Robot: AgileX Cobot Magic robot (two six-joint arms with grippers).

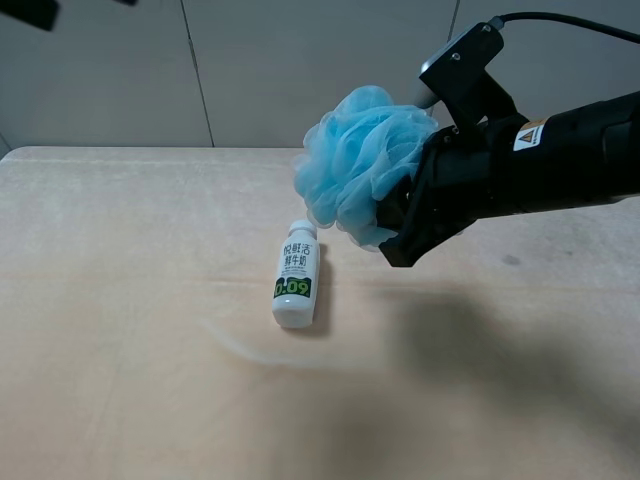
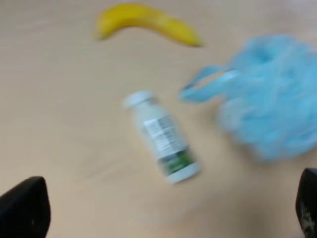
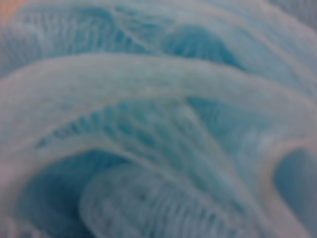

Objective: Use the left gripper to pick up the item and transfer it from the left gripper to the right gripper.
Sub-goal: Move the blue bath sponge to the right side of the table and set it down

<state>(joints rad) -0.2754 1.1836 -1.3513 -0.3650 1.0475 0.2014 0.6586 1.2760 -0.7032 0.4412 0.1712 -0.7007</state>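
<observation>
- Closest of all, in the right wrist view, blurred light-blue mesh of the bath puff (image 3: 158, 119) fills the whole picture; none of the tool itself shows there.
- In the left wrist view, which is also blurred, the 2 black fingertips (image 2: 25, 210) of the left tool (image 2: 166, 215) sit at opposite edges; they are spread wide, with nothing held between them and only the beige desk (image 2: 64, 124) behind.
- Beyond them in that view a white bottle (image 2: 163, 140) lies on its side with a green band near its base; its cap points toward a yellow banana (image 2: 148, 22) lying farther off.
- Beside the bottle there, the bath puff (image 2: 272, 94) shows a blue ribbon loop (image 2: 205, 82) reaching toward the cap; it is well apart from the left tool.
- From the high camera, the bottle (image 1: 296, 280) lies on the desk (image 1: 120, 300) near the middle, with its cap pointing away from the camera.
- Just past and above the bottle, the right tool (image 1: 405, 210) is clamped onto the right side of the bath puff (image 1: 355, 165) and holds it in the air, off the desk; its arm carries 1 yellow-triangle sticker (image 1: 530, 133), and a shadow (image 1: 470, 330) lies on the desk below.
- Farthest back stands a grey panelled wall (image 1: 250, 70).
</observation>
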